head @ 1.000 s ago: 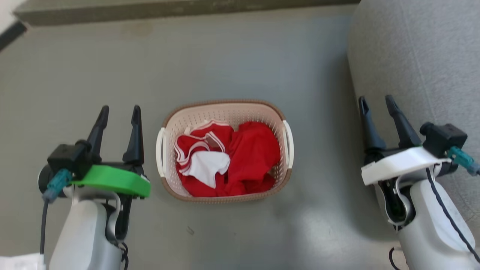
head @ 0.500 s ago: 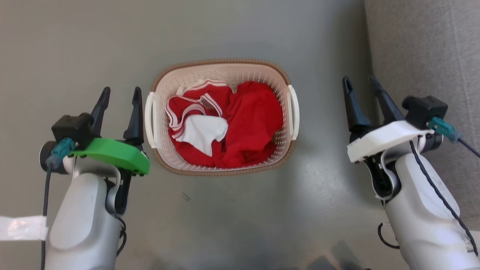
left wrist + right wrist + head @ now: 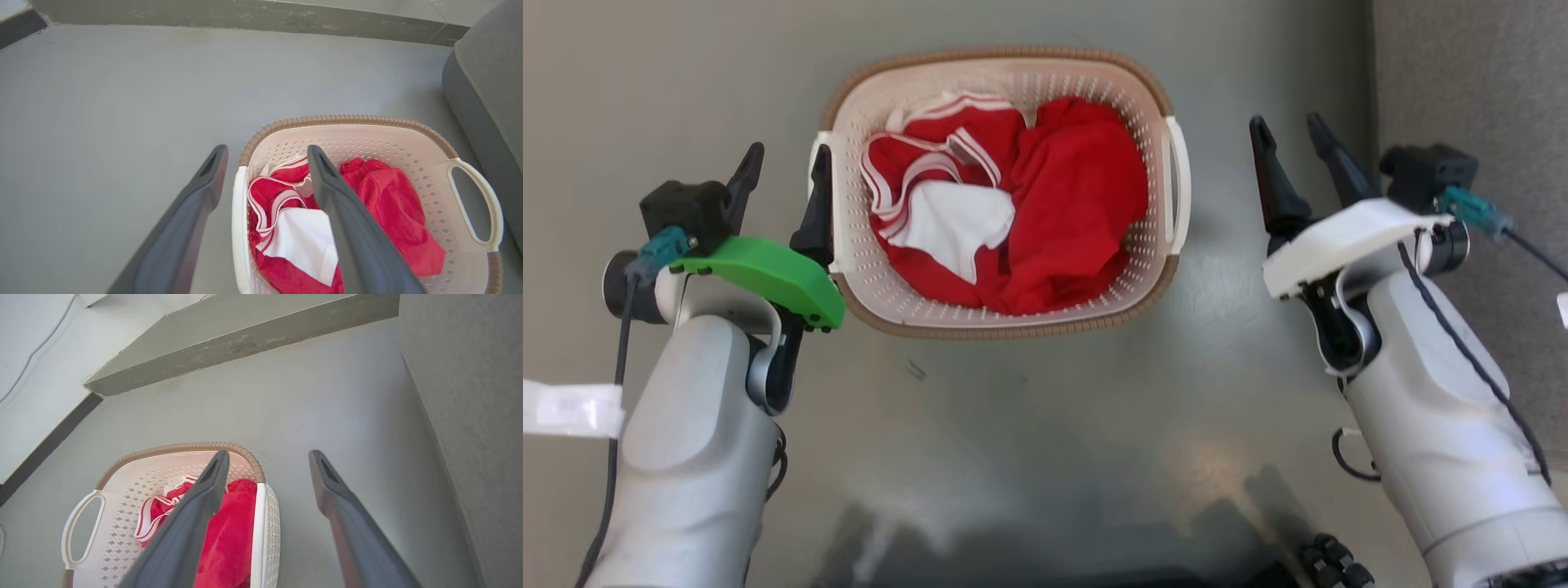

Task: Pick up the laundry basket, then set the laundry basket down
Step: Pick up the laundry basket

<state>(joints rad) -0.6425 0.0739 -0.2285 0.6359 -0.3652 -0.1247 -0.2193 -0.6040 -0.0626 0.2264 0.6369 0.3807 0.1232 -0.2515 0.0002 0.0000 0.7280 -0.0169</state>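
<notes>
On the grey floor point(image 3: 1045, 425), the laundry basket point(image 3: 1013, 322) lies between two wide-spread jaws.

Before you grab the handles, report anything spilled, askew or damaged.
Almost nothing. The laundry basket sits level on the floor, its red and white clothes all inside the rim. One oddity: a white tag hangs on my left arm's cable at the head view's left edge.

Head camera overhead, straight down; wrist cameras lower, oblique, nearer; laundry basket point(image 3: 882, 286) common to all.
</notes>
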